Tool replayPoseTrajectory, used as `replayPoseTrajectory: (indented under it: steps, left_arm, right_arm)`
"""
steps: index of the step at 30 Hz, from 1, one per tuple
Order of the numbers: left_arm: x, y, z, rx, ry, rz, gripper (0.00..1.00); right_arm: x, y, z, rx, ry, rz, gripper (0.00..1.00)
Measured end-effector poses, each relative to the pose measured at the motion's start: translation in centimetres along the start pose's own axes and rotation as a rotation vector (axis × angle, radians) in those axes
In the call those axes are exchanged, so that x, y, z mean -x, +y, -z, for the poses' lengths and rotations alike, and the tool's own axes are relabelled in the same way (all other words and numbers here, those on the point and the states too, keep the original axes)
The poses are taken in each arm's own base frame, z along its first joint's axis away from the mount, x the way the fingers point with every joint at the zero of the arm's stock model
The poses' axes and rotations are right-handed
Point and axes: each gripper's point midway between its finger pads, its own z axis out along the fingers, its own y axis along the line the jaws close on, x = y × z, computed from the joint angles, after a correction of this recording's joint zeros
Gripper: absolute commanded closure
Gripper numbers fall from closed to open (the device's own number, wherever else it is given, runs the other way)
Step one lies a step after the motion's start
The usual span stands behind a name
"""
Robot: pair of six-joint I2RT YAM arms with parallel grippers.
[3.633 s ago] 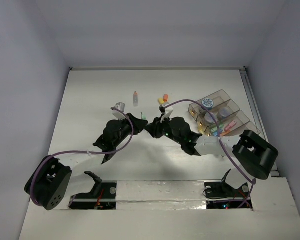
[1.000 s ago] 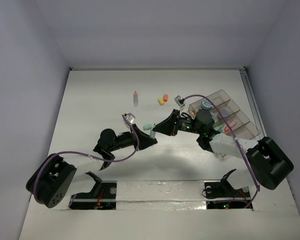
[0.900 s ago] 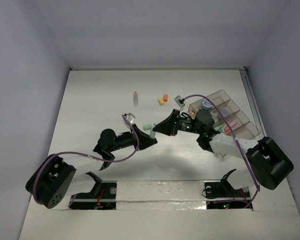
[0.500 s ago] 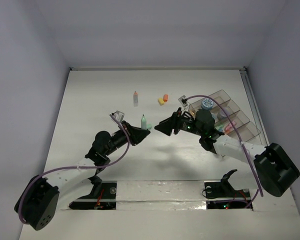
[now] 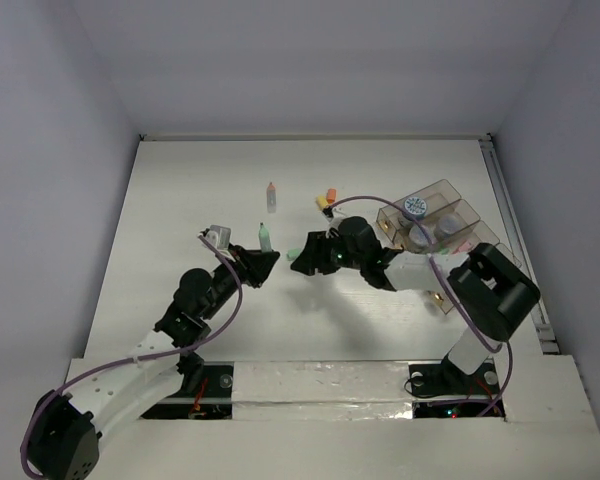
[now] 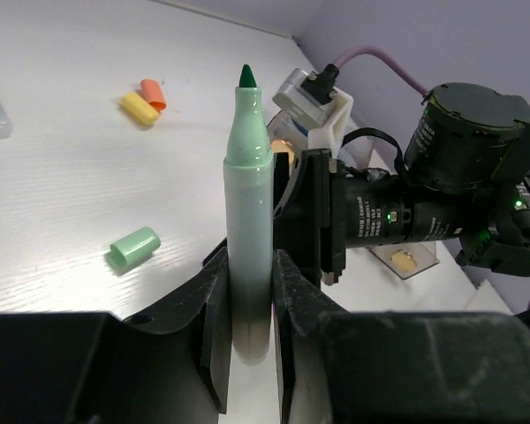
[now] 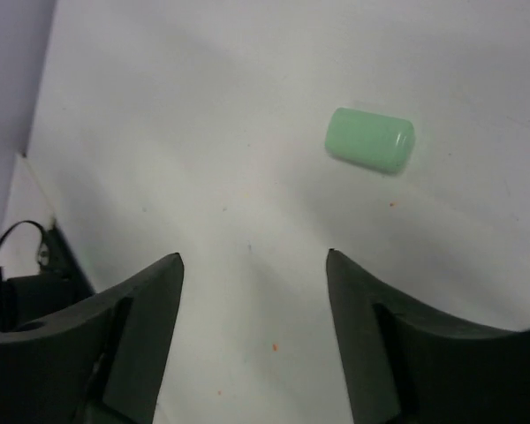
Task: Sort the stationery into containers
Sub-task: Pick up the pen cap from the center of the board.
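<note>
My left gripper [image 5: 259, 262] is shut on an uncapped green pen [image 5: 264, 237] and holds it upright above the table; in the left wrist view the pen [image 6: 247, 168] stands between my fingers [image 6: 214, 300]. Its green cap [image 5: 293, 254] lies on the table just right of it. My right gripper [image 5: 303, 260] is open and empty, with the cap [image 7: 369, 140] a little ahead of its fingertips [image 7: 162, 274]. The smoky-brown organiser tray [image 5: 450, 190] stands at the right and holds a blue-white tub [image 5: 414, 207] and a purple tub [image 5: 445, 228].
An orange and a yellow pen cap lie behind the grippers, also seen in the left wrist view [image 6: 146, 97]. A grey pen with an orange cap [image 5: 271, 195] lies further left. The right arm's wrist [image 6: 424, 203] is close in front of my left gripper.
My left gripper has moved left and back with the green pen upright in it. My right gripper has swung left, down towards the green cap on the table.
</note>
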Motion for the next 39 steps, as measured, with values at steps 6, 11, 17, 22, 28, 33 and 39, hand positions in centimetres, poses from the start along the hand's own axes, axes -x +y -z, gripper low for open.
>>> replayPoseTrajectory:
  steps: [6, 11, 17, 22, 28, 33, 39]
  left_arm:
    - [0.0, 0.7, 0.3, 0.03, -0.002, -0.033, 1.0]
    - [0.3, 0.7, 0.4, 0.032, -0.011, -0.043, 1.0]
    - [0.2, 1.1, 0.5, 0.052, -0.01, -0.047, 1.0]
    - [0.1, 1.2, 0.5, 0.056, -0.007, -0.048, 1.0]
    - [0.2, 1.1, 0.5, 0.053, -0.011, -0.049, 1.0]
    - [0.2, 1.1, 0.5, 0.054, -0.011, -0.049, 1.0]
    - [0.2, 1.1, 0.5, 0.054, -0.011, -0.049, 1.0]
  right_arm:
    - [-1.4, -2.0, -2.6, -0.084, 0.047, -0.04, 0.19]
    - [-1.2, -2.6, -4.5, -0.087, 0.055, -0.075, 0.2]
    - [0.2, -2.6, -6.4, -0.091, 0.034, -0.073, 0.2]
    - [1.2, -3.3, -7.0, -0.139, 0.012, -0.052, 0.21]
    - [2.1, -4.3, -7.5, -0.205, 0.017, 0.01, 0.25]
    - [3.0, -5.3, -8.4, -0.271, 0.031, 0.083, 0.3]
    - [3.8, -6.5, -8.7, -0.379, 0.054, 0.183, 0.32]
